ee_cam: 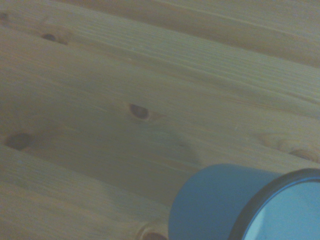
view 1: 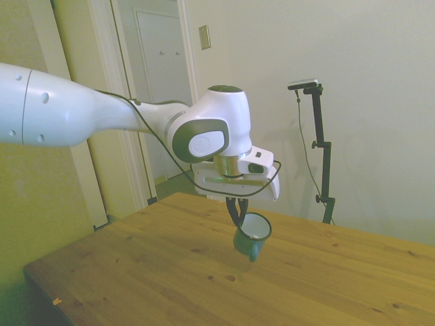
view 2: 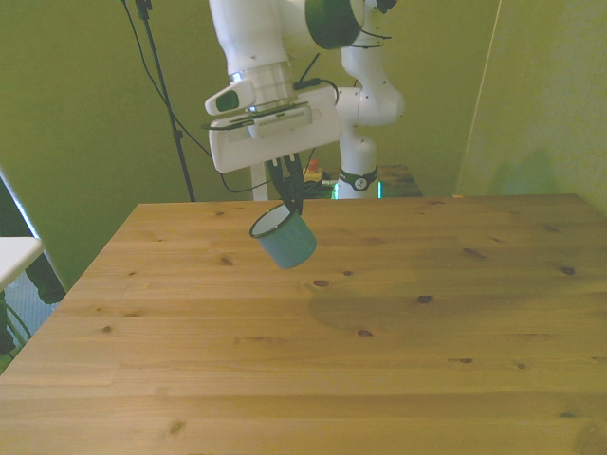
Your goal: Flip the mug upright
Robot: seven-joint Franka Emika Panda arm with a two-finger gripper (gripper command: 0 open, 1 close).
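I have the white Franka arm (view 1: 102,115) stretched out nearly level from the side view's left, with the wrist bent so the gripper (view 1: 236,206) points down at a slight tilt over the wooden table (view 1: 156,272). In the front view the gripper (view 2: 287,194) hangs below its white housing, roughly over the far half of the tabletop (view 2: 379,360), a little toward the front view's left of centre.

The dark fingers (view 2: 285,185) are closed on the rim of the teal-green enamel mug (view 1: 251,235), pinching its wall at the upper edge. The mug (view 2: 283,236) hangs in the air, clear of the wood, tilted: its mouth faces up and toward the front view's left, and the base points down and toward the front view's right. In the side view I see the white inside and the dark rim, and what looks like the small loop handle on the lower side.

From the wrist I get only a blurred part of the mug (ee_cam: 220,205) and its dark rim (ee_cam: 270,192) above the knotty planks (ee_cam: 125,100).
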